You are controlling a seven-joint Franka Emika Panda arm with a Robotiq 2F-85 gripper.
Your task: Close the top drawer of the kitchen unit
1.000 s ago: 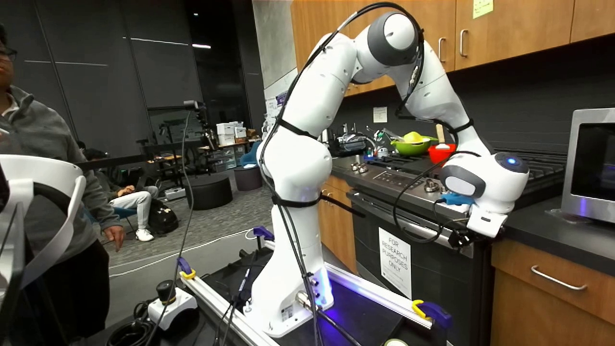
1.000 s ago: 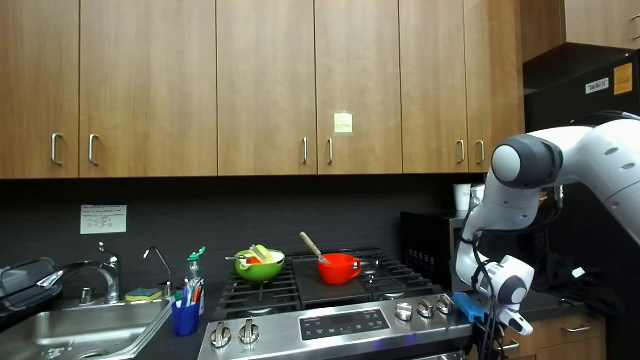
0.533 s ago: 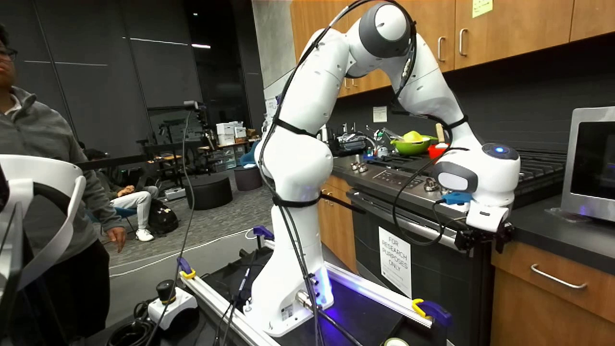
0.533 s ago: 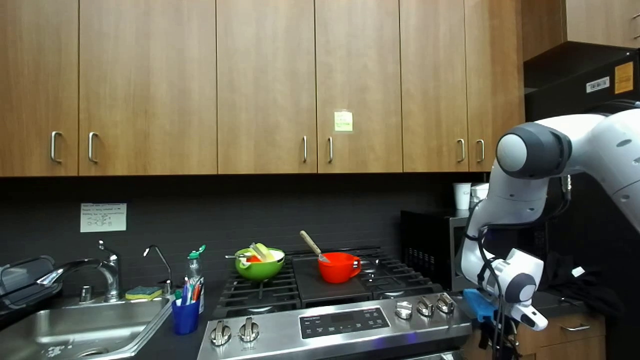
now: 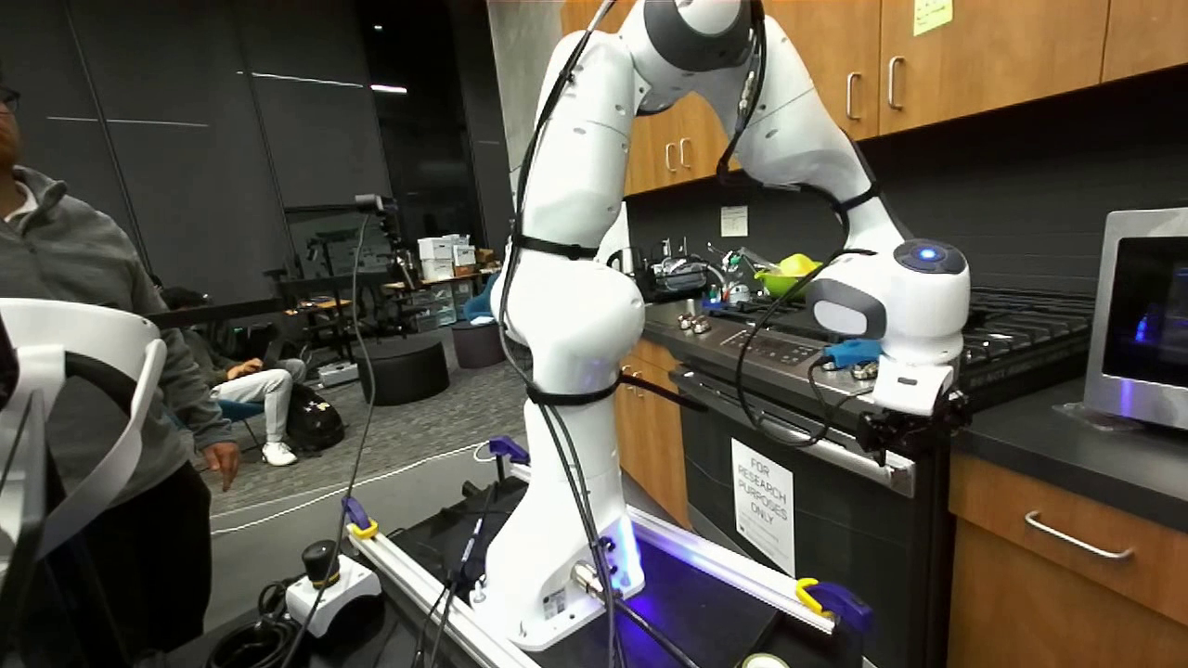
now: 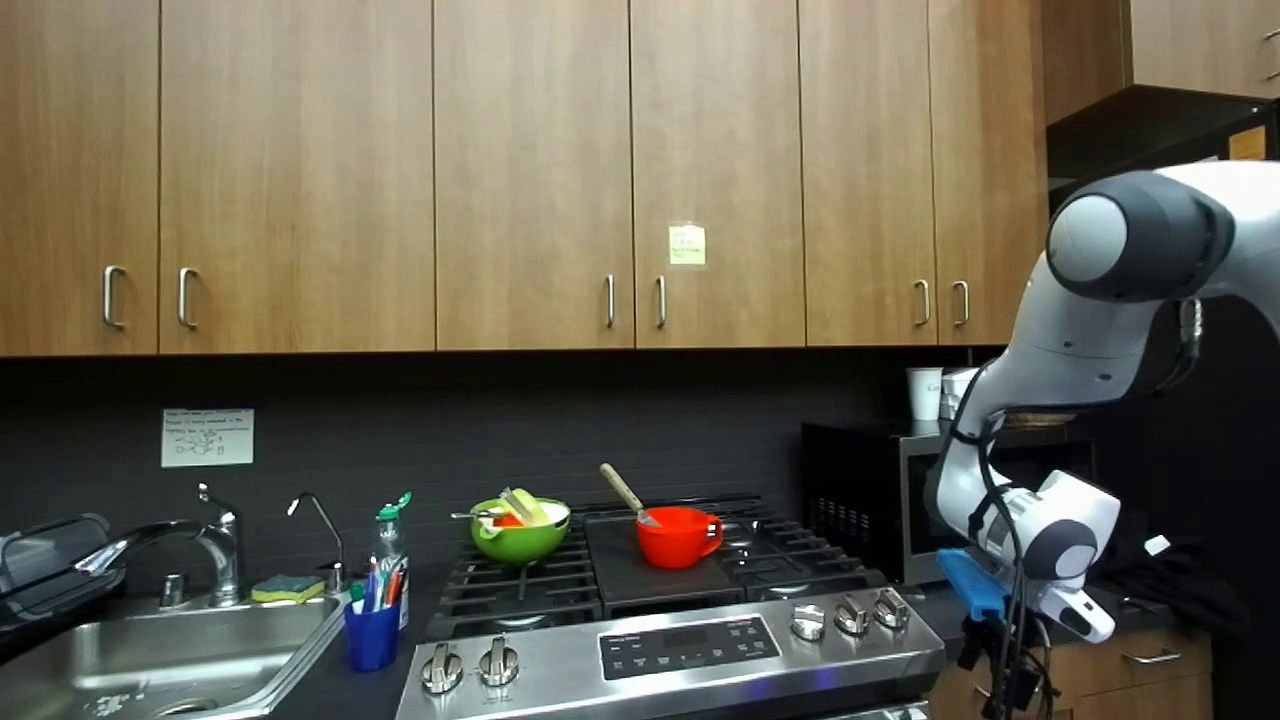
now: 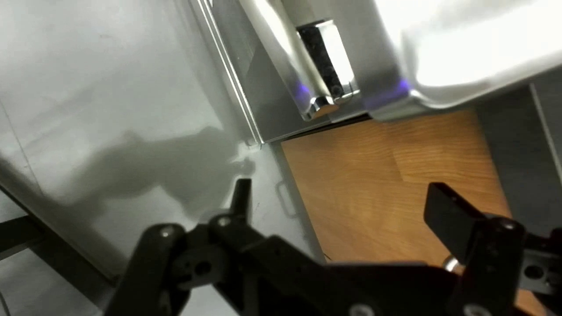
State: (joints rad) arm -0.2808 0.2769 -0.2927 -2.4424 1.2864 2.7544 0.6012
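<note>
The top drawer (image 5: 1002, 494) has a brown wooden front and a silver bar handle. It looks shut, its front level with the panel below. The kitchen unit (image 5: 1030, 603) stands right beside the oven under a dark countertop; it also shows in an exterior view (image 6: 1140, 700), partly behind the arm and cables. My gripper (image 5: 914, 434) is in front of the oven's end, left of the drawer handle and apart from it. In the wrist view my gripper (image 7: 340, 193) has its fingers wide apart with nothing between them. The unit's wooden front (image 7: 360, 197) lies beyond, with a handle end beside one finger.
The steel oven handle (image 7: 294, 66) juts out close to the gripper. A microwave (image 5: 1146, 315) stands on the countertop. A red pot (image 6: 678, 538) and green bowl (image 6: 520, 540) sit on the stove (image 6: 700, 650). A person (image 5: 102, 371) stands off to one side of the robot's base.
My gripper has moved up and back from the unit, leftward in one of the exterior views and rightward in the opposite one. The drawer has not visibly moved.
</note>
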